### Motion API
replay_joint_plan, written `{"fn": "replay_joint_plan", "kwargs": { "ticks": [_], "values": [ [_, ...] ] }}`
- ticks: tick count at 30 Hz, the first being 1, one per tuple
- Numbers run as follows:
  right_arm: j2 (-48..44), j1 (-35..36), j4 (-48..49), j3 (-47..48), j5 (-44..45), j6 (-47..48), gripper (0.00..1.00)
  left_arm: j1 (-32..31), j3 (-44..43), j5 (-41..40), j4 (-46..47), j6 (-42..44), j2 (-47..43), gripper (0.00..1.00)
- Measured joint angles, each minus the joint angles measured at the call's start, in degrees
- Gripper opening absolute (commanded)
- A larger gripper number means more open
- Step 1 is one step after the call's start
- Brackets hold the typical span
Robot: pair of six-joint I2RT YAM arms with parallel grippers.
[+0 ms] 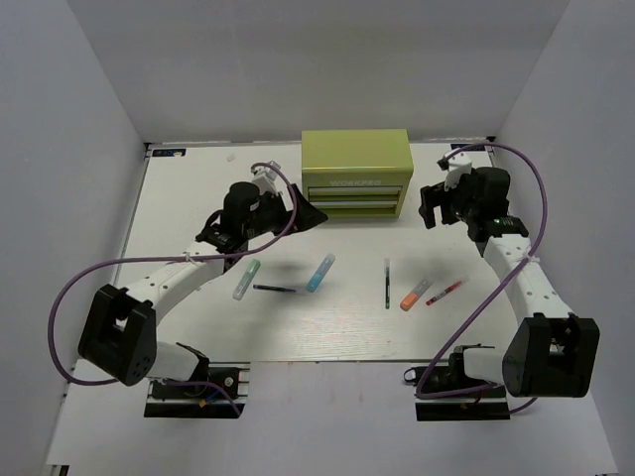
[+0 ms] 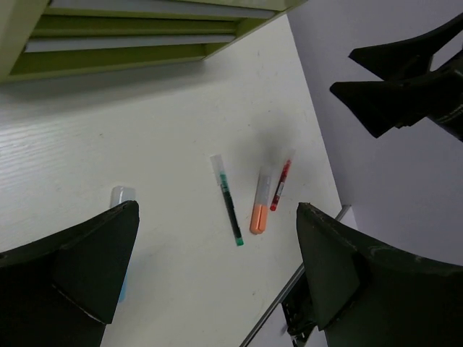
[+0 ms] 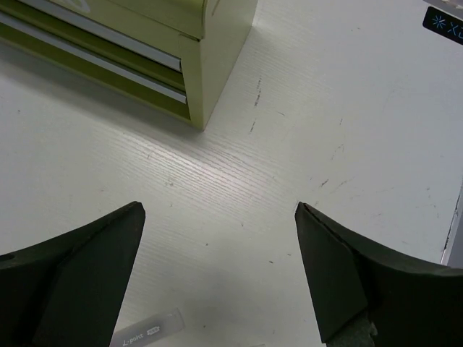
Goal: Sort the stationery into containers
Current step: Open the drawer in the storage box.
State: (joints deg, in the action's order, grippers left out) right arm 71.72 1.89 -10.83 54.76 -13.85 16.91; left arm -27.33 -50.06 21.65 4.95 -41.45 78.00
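Sorting looks unstarted: all six pieces, from the light-green marker [image 1: 246, 280] at centre-left to the red pen [image 1: 444, 292] at centre-right, lie on the surface [image 1: 193, 188] below the olive chest [image 1: 357, 159], its drawers seemingly shut, while the left pincer [image 1: 310, 214] and right pincer [image 1: 430, 206] gape empty.

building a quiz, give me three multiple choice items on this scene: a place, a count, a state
1. The orange marker lies: A between the dark-green pen and the red pen; B on top of the chest; C at the far-left corner.
2. Pens and markers on the table: A three; B six; C nine.
3. The chest's drawers are: A both shut; B both pulled out; C removed.
Answers: 1 A, the top view shows it between them; 2 B, six lie loose there; 3 A, both fronts sit flush.
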Motion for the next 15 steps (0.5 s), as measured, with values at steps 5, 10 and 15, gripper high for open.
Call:
{"fn": "replay_joint_plan", "kwargs": {
  "ticks": [5, 10, 15],
  "values": [
    [-0.9, 0.0, -0.4, 0.0, -1.6, 3.1, 0.90, -3.1, -1.3, -3.1, 2.7, -1.0, 1.9, 1.00],
    [-4.9, 0.0, -2.8, 0.0, -8.4, 10.7, 0.90, -5.6, -1.3, -7.3, 5.0, -3.2, 4.4, 0.99],
    [-5.8, 0.1, -3.5, 2.2, -15.2, 15.3, 0.74, -8.4, -1.3, -10.9, 9.1, -7.0, 7.3, 0.84]
  ]
}}
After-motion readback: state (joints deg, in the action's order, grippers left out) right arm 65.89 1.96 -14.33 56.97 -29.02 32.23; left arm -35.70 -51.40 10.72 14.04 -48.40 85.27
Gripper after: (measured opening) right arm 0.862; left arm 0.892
